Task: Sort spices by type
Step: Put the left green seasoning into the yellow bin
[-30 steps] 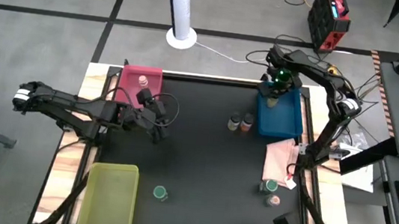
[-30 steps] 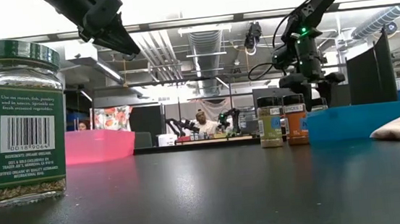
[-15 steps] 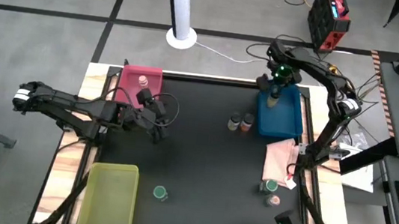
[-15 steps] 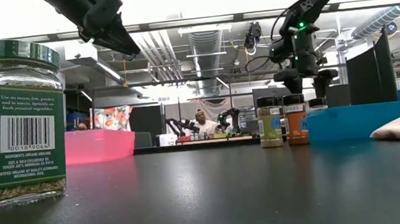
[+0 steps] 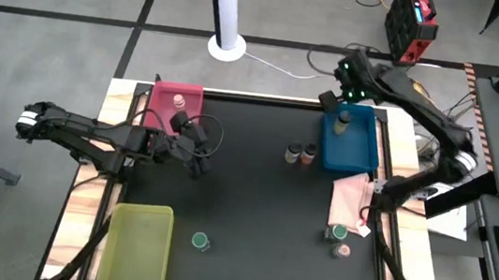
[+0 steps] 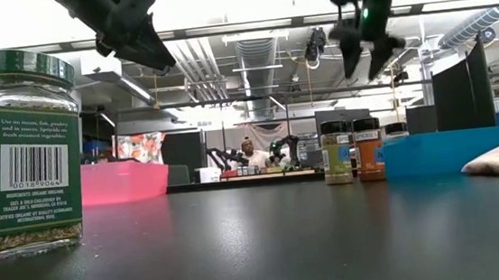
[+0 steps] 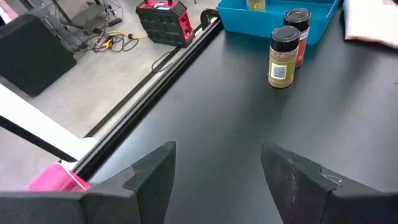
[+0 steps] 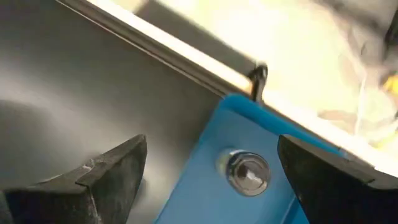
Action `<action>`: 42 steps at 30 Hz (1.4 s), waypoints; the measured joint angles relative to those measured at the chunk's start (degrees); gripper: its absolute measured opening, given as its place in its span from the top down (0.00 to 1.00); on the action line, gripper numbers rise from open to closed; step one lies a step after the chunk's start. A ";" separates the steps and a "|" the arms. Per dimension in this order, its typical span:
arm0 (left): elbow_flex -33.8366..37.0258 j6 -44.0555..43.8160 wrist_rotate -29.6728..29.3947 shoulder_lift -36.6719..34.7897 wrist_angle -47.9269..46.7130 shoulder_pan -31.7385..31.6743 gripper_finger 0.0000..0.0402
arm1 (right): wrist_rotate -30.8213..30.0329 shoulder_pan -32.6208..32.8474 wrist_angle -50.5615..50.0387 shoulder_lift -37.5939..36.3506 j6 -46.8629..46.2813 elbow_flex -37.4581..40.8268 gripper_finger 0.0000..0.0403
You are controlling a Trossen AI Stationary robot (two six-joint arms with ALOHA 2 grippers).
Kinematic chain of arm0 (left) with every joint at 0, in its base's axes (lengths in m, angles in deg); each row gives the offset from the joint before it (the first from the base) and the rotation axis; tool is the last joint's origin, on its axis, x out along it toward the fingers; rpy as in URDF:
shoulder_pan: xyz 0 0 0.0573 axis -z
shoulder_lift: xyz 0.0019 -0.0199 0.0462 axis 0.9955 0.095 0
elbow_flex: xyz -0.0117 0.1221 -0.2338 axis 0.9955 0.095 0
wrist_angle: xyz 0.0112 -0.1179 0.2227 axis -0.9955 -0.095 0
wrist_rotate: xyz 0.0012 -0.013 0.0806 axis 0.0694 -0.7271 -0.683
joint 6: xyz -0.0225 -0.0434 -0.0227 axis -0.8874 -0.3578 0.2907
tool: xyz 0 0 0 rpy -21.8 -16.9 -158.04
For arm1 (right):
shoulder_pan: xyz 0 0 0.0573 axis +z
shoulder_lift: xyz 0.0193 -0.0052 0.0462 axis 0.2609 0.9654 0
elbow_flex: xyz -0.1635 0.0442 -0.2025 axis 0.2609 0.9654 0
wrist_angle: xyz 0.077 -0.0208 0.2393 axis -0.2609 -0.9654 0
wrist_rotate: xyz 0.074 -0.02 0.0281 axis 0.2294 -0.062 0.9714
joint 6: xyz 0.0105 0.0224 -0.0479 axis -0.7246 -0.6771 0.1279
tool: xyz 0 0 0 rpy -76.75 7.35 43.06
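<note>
Blue plastic marks where the work is: one jar (image 5: 343, 119) stands in the blue tray (image 5: 358, 151) at the far right of the black surface (image 5: 252, 197), and the right gripper (image 5: 345, 81), which a second ago sat low over that tray, has risen clear of it, its fingers wide apart and empty. In the right wrist view the jar's pale cap (image 8: 244, 170) shows between them from above. That reads as a finished drop, leaving the right arm free to fetch another jar. The left gripper (image 5: 197, 152) hangs above the surface near the red tray (image 5: 166, 95), open and holding nothing, unmoved over the last second; a pink-topped jar (image 5: 178, 102) sits in that tray. Unsorted, by my reading: two dark-capped jars (image 5: 301, 153) just beside the blue tray, a green-lidded jar (image 5: 200, 241) near the yellow-green tray (image 5: 136, 245), and two more jars (image 5: 340, 241) at the near right, close beside the pink cloth (image 5: 352, 198). The cloth lies between those two and the blue tray, so a reach toward them passes over it.
</note>
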 joint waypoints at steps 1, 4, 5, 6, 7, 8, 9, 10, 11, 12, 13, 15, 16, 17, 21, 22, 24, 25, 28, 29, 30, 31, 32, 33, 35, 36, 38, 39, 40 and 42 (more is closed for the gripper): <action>0.00 -0.24 0.59 0.00 0.02 -0.01 0.45 | -1.18 2.18 0.40 -1.81 0.05 0.51 0.12; 0.00 -0.33 1.88 0.00 0.03 -0.01 0.45 | -2.77 9.23 2.31 -7.03 0.01 2.55 0.12; 0.00 -0.34 2.34 0.00 0.05 0.01 0.45 | -2.77 11.76 3.61 -8.73 -0.08 3.53 0.12; 0.00 -0.34 2.72 0.00 0.05 -0.01 0.45 | -2.77 14.27 5.09 -10.37 -0.26 4.58 0.12; 0.00 -0.34 2.81 0.00 0.05 0.01 0.45 | -2.77 16.91 6.68 -11.89 -0.50 5.70 0.12; 0.00 -0.36 2.91 0.00 0.07 0.06 0.45 | -2.77 19.51 8.36 -13.37 -0.61 6.99 0.12; 0.00 -0.50 3.01 0.00 0.07 0.10 0.45 | -2.77 22.21 10.09 -14.75 -0.43 8.38 0.13; 0.00 -0.64 3.32 0.00 0.08 0.10 0.45 | -2.77 24.91 11.58 -15.94 0.23 9.81 0.13; 0.00 -0.73 3.85 0.00 0.11 0.10 0.45 | -2.77 27.68 13.11 -17.08 0.51 11.36 0.13; 0.00 -0.81 4.29 0.00 0.10 0.10 0.45 | -2.77 30.23 14.60 -17.94 0.74 12.95 0.13; 0.00 -0.91 4.37 0.00 0.12 0.10 0.45 | -2.77 32.72 16.09 -18.64 0.87 14.43 0.12; 0.00 -0.93 4.39 0.00 0.12 0.15 0.45 | -2.75 37.22 18.32 -19.51 0.82 17.40 0.12; 0.00 -0.96 4.39 0.00 0.12 0.17 0.45 | -2.71 39.17 19.45 -19.77 0.81 18.76 0.12; 0.00 -0.94 4.41 0.00 0.12 0.17 0.45 | -2.74 41.01 20.61 -19.85 0.82 20.02 0.12; 0.00 -0.96 6.41 0.00 0.14 0.10 0.45 | -2.65 46.94 23.93 -19.31 1.90 24.05 0.13; 0.00 -0.97 7.50 0.00 0.18 0.11 0.45 | -2.47 48.26 24.59 -19.01 1.92 25.01 0.13; 0.00 -1.27 9.58 0.00 0.22 0.19 0.45 | -2.35 50.96 26.44 -18.37 2.55 27.23 0.14; -0.02 -1.44 10.68 0.00 0.27 0.17 0.45 | -2.37 52.40 28.44 -18.05 3.33 28.63 0.14; -0.02 -1.63 13.83 0.00 0.45 0.49 0.45 | -2.39 56.35 35.81 -16.88 4.92 31.89 0.15; -0.01 -1.67 14.90 0.00 0.65 0.73 0.45 | -2.53 57.47 37.66 -16.45 5.31 32.55 0.15; -0.02 -1.80 15.98 0.00 0.92 1.11 0.45 | -2.87 58.38 39.43 -16.18 5.74 33.02 0.16; -0.11 -2.29 17.12 0.00 0.99 1.57 0.45 | -3.55 59.09 40.87 -15.85 5.95 33.30 0.16; -0.44 -3.32 18.26 0.00 0.77 2.15 0.45 | -4.42 59.55 41.58 -15.53 5.97 33.38 0.16; -1.03 -4.76 19.57 0.00 0.54 2.85 0.45 | -4.98 59.83 41.86 -15.32 5.98 33.38 0.17; -2.56 -8.43 21.50 0.01 -0.63 4.94 0.45 | -6.12 60.02 41.84 -14.92 5.92 33.25 0.18; -3.55 -10.48 22.06 0.17 -1.85 6.32 0.45 | -6.73 60.01 41.85 -14.83 5.97 33.17 0.18; -5.82 -14.66 22.04 1.04 -5.19 9.69 0.45 | -8.15 60.01 41.91 -14.82 6.76 33.16 0.18; -7.16 -16.66 21.65 1.71 -6.74 11.54 0.45 | -8.88 60.01 42.19 -14.83 7.32 33.16 0.18; -8.52 -18.62 20.77 2.51 -8.43 13.40 0.45 | -9.36 60.01 42.36 -14.84 7.74 33.18 0.18; -11.17 -22.57 19.05 4.37 -12.25 16.71 0.45 | -9.94 60.01 42.21 -14.84 7.85 33.21 0.18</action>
